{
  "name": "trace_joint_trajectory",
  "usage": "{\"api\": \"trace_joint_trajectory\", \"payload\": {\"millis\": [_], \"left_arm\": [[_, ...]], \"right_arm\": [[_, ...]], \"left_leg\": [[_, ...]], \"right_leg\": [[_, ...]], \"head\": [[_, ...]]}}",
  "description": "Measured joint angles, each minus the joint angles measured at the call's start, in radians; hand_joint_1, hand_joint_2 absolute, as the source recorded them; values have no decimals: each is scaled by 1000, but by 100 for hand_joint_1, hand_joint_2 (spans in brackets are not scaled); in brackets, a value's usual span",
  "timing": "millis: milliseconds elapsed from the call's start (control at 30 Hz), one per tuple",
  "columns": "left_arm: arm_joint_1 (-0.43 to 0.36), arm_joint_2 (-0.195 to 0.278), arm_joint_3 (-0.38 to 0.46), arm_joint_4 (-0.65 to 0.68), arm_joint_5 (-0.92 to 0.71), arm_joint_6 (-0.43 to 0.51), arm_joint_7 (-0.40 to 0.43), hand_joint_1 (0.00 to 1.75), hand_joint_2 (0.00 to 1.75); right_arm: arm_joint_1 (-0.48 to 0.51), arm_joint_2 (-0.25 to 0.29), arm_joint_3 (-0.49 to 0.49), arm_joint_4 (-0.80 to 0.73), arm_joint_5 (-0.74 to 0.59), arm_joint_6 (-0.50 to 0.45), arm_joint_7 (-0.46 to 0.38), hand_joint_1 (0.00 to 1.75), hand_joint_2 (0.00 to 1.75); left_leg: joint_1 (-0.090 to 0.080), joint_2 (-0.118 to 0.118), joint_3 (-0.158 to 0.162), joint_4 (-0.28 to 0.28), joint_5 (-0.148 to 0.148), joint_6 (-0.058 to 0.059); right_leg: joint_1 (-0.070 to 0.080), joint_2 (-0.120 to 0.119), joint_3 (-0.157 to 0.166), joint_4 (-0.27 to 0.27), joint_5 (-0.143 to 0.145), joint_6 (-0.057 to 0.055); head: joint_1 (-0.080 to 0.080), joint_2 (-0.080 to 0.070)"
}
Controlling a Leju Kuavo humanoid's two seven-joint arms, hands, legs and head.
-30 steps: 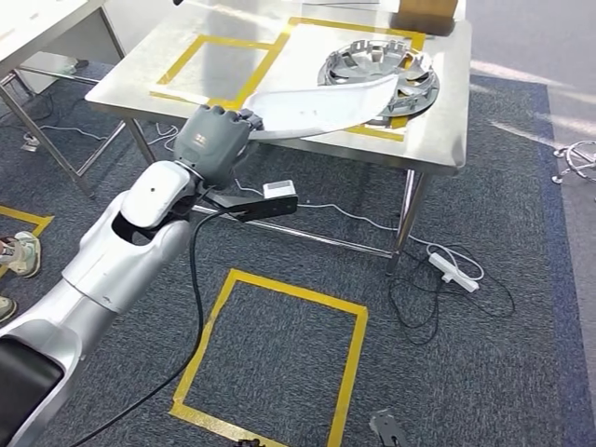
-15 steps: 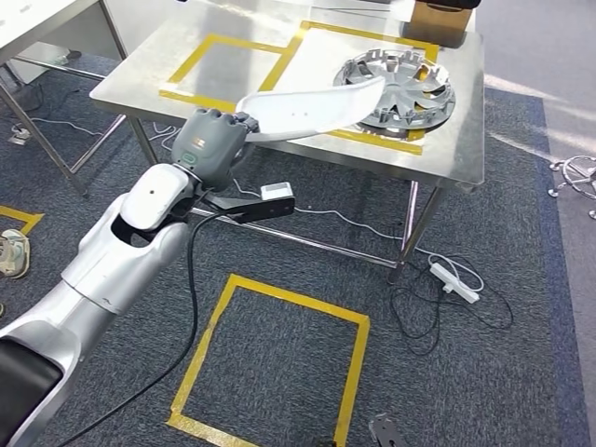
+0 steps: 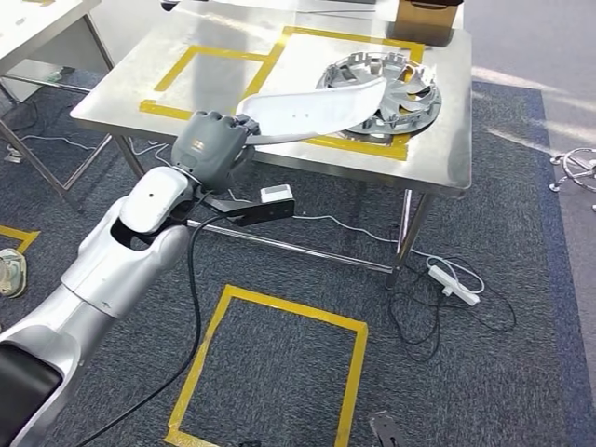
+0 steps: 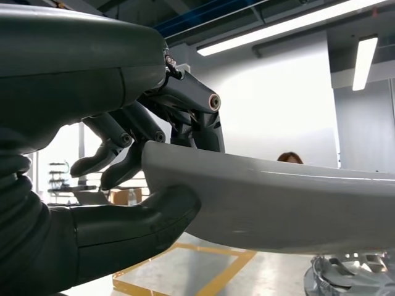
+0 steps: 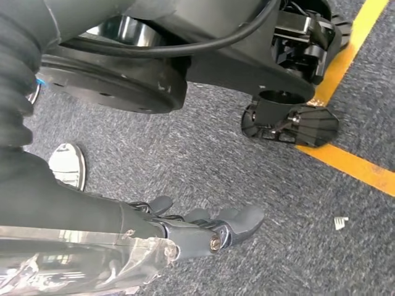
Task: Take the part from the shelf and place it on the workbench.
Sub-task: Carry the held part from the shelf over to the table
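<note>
Hidden: your left hand (image 3: 208,144) covers the white part's (image 3: 317,105) near end.
Left hand: clamps the part, outstretched over the table (image 3: 450,121).
Right hand (image 5: 195,231): hangs empty, fingers loosely extended.

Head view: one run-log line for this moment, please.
left robot hand: grips grey part | part: above workbench edge, near hubcap | right robot hand: hanging, empty

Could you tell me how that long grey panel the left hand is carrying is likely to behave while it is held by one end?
The grey panel probably is stiff: gripped at one end by the left hand, it juts out level without drooping. Its smooth, glossy skin may be slippery. Held so far from its middle, it could twist between the fingers.
</note>
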Motion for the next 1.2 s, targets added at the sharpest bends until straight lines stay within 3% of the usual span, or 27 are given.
{"api": "trace_joint_trajectory", "payload": {"millis": [67, 100, 133, 200, 300, 367, 433, 467, 500, 533, 600, 633, 667, 767, 833, 867, 933, 967, 1000, 1033, 1100, 1133, 1200], "left_arm": [[1, 1, 1, 0, 0, 0, 0, 175, 175], [0, 2, 1, 0, 0, 0, 0, 175, 175], [-2, 3, 1, 0, 0, 0, 0, 175, 175], [-3, 4, 1, 0, -1, 0, 0, 175, 175], [-3, 6, 2, 0, -1, 0, 1, 175, 175], [-4, 6, 2, -1, -2, 1, 1, 175, 175], [-1, 7, 2, 0, -3, 1, 1, 175, 175], [1, 8, 2, 0, -3, 1, 1, 175, 175], [3, 8, 2, 0, -3, 1, 1, 175, 175], [4, 8, 2, -1, -3, 0, 1, 175, 175], [4, 7, 2, -1, -3, 0, 1, 175, 175], [3, 7, 2, -1, -3, 0, 1, 175, 175], [3, 7, 2, -1, -3, 0, 1, 175, 175], [2, 7, 3, -2, -3, 0, 1, 175, 175], [0, 6, 5, -4, -4, 0, 1, 175, 175], [-1, 6, 6, -5, -4, 1, 1, 175, 175], [-1, 6, 6, -5, -4, 0, 1, 175, 175], [1, 6, 6, -5, -5, 0, 1, 175, 175], [3, 7, 6, -5, -5, -1, 1, 175, 175], [3, 7, 6, -5, -5, -1, 1, 175, 175], [3, 9, 7, -5, -5, -1, 1, 175, 175], [2, 9, 7, -5, -5, -1, 1, 175, 175], [1, 8, 7, -5, -5, -1, 1, 175, 175]], "right_arm": [[0, 0, 0, 0, 0, 0, 0, 0, 175], [0, 0, 0, 0, 0, 0, 0, 0, 175], [-1, 0, 0, 0, 0, 0, 0, 0, 175], [-2, 0, 0, 0, 0, 0, 0, 0, 175], [-1, 0, 0, 0, 0, 0, 0, 0, 175], [-2, 0, 0, 0, 1, 0, -1, 0, 175], [-2, 0, 0, 0, 2, 0, 0, 0, 175], [-1, 0, 0, 0, 2, 0, 0, 0, 175], [1, 0, 0, 0, 2, 0, 0, 0, 175], [1, 0, 0, 0, 2, 0, 0, 0, 175], [1, 0, 0, 0, 2, 0, 0, 0, 175], [0, 0, 0, 0, 2, 0, 0, 0, 175], [0, 0, 0, 0, 2, 0, 0, 0, 175], [-1, 0, 0, 0, 2, -1, 0, 0, 175], [-1, 0, 0, 0, 2, -1, -1, 0, 175], [-2, 0, 0, 0, 3, -1, -1, 0, 175], [-4, 0, 0, 0, 3, -1, -1, 0, 175], [-5, 0, 0, 0, 3, -1, -1, 0, 175], [-4, 0, 0, 0, 3, -1, -1, 0, 175], [-4, 0, 0, 0, 3, -1, -1, 0, 175], [-3, 0, 0, 0, 2, 0, -1, 0, 175], [-3, 0, 0, 0, 3, 0, -1, 0, 175], [-5, -1, 0, 0, 2, -1, -1, 0, 175]], "left_leg": [[2, 0, 35, -112, 94, 0], [3, 0, 62, -180, 129, 0], [3, -1, 83, -231, 146, 5], [2, -3, 101, -268, 135, 20], [2, -4, 109, -271, 122, 45], [2, -4, 119, -271, 114, 57], [-2, -4, 128, -271, 104, 62], [-3, -5, 135, -271, 99, 63], [-4, -6, 142, -271, 92, 63], [-5, -6, 153, -271, 85, 62], [-7, -7, 176, -271, 69, 57], [-8, -8, 183, -271, 62, 53], [-9, -8, 187, -271, 57, 49], [-8, -8, 189, -274, 50, 34], [-8, -7, 175, -238, 28, 23], [-7, -7, 148, -188, 6, 18], [-5, -7, 66, -52, -39, 11], [-4, -7, 30, -3, -44, 9], [-2, -6, 11, 11, -27, 6], [1, -6, 12, -16, 9, 5], [6, -3, 55, -141, 102, -1], [8, -3, 80, -203, 126, -1], [8, -2, 103, -259, 128, 12]], "right_leg": [[-3, 4, 18, 0, -14, 7], [-2, 6, 25, 3, -22, 13], [0, 8, 29, 4, -29, 19], [4, 8, 32, 4, -39, 29], [2, 3, 30, 18, -57, 42], [3, -2, -19, 115, -100, 45], [4, -3, -102, 255, -143, 45], [5, -3, -134, 295, -144, 44], [6, -3, -148, 296, -122, 42], [7, -3, -140, 253, -79, 39], [9, -3, -90, 116, 15, 31], [11, -4, -64, 57, 37, 28], [13, -4, -48, 26, 42, 25], [14, -2, -34, 7, 29, 17], [9, -2, -22, -1, 24, 7], [6, -3, -14, -4, 20, 3], [4, -4, -5, -5, 10, -3], [4, -3, 0, -5, 6, -3], [3, -2, 6, -5, 1, -3], [1, 0, 13, -5, -5, 0], [0, 4, 27, -3, -18, 10], [1, 5, 30, 0, -26, 17], [7, 5, 31, 2, -36, 27]], "head": [[0, 0], [-1, 0], [-2, 0], [-2, 0], [3, 0], [7, 0], [9, 0], [9, 0], [9, 0], [9, 0], [9, 0], [9, 0], [8, 0], [7, 0], [3, 0], [0, 0], [-3, 0], [-3, 0], [-3, 0], [-3, 0], [-4, 0], [-7, 0], [-8, 0]]}}
